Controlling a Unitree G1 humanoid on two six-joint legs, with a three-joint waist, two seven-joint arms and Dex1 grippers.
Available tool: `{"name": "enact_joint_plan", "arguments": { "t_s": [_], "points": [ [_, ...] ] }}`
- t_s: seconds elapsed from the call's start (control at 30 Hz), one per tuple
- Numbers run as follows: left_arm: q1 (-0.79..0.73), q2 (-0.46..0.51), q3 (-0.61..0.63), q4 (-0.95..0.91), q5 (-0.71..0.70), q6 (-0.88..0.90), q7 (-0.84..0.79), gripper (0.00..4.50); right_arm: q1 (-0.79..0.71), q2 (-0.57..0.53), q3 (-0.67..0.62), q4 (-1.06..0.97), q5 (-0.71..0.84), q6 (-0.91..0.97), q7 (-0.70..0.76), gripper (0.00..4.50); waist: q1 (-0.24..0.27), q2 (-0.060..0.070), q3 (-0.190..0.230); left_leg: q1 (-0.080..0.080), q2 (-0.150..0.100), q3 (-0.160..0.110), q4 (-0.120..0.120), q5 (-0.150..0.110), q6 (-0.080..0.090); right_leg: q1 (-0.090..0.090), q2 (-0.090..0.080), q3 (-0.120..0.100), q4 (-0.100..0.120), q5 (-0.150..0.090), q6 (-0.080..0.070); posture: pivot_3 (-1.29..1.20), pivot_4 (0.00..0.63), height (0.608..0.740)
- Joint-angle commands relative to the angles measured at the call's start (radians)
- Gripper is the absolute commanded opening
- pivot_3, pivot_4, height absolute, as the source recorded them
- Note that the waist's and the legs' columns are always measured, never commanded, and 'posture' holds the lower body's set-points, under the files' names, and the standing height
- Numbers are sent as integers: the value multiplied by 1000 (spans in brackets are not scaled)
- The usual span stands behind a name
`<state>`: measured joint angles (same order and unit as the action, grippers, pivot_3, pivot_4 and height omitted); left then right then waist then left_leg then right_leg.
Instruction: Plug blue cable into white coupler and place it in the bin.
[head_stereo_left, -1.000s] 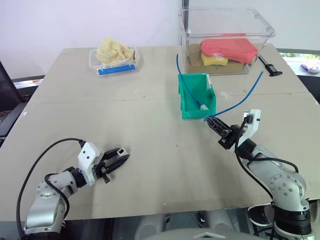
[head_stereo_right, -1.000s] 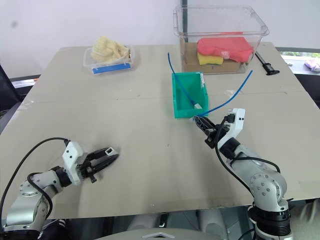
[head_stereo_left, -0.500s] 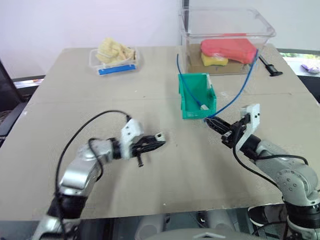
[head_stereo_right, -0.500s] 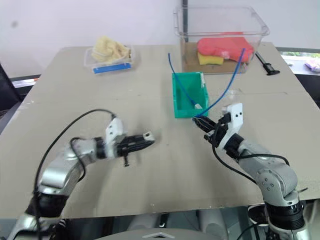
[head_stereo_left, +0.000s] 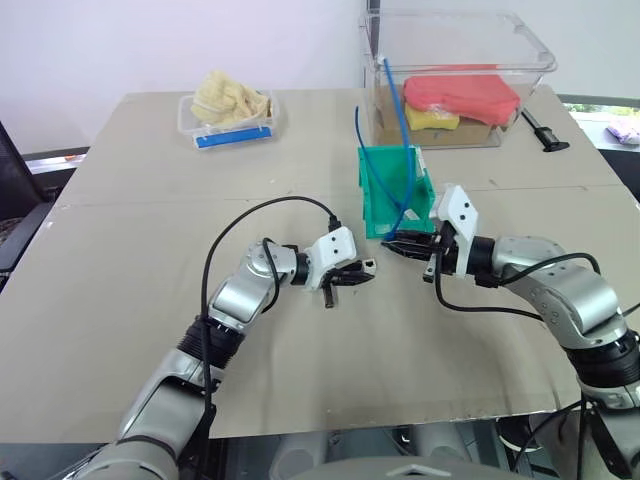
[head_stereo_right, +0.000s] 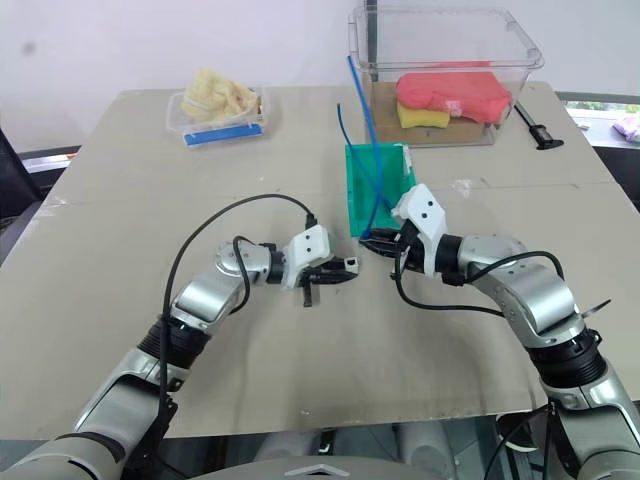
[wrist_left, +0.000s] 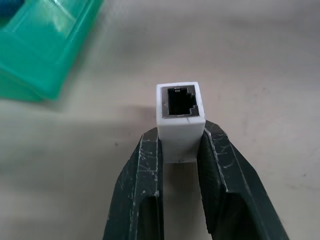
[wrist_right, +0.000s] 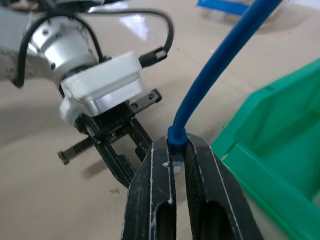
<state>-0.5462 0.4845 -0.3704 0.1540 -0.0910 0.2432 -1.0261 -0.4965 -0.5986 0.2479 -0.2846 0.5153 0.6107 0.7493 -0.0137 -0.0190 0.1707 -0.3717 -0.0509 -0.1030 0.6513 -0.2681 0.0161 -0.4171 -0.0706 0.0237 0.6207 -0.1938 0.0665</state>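
with my left fingers (wrist_left: 180, 160) pinching the white coupler (wrist_left: 179, 120) and right fingers (wrist_right: 179, 167) pinching the blue cable (wrist_right: 215, 72), i'd square plug to socket, then push gently.

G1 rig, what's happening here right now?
Mid-assembly. The left gripper is shut on the white coupler, its socket facing outward. The right gripper is shut on the plug end of the blue cable, which arcs up over the green bin. The two grippers face each other just in front of the bin, with a small gap between plug and coupler. Nothing is plugged in yet. A second blue cable already lies in the bin.
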Motion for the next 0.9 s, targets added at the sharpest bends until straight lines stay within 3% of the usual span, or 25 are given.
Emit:
{"name": "enact_joint_plan", "arguments": {
  "t_s": [0.03,0.33,0.9],
  "points": [
    [1,-4,-15,16,30,-43,-14,350,-42,11,35,46,-54,-50,74,0,1,0,0,0,0,-1,0,0,0,0,0,0,0,0,0,0,150,740],
    [1,-26,-19,6,43,-29,-25,350,-92,45,119,220,-190,-139,203,0,2,0,0,0,-1,-4,1,0,0,0,0,-1,1,0,0,0,150,740],
    [-3,-11,0,34,52,-66,-51,350,-193,39,196,394,-301,-163,445,0,0,0,-1,1,-1,-5,1,0,-1,1,0,-1,1,0,0,0,150,740]
  ]
}}
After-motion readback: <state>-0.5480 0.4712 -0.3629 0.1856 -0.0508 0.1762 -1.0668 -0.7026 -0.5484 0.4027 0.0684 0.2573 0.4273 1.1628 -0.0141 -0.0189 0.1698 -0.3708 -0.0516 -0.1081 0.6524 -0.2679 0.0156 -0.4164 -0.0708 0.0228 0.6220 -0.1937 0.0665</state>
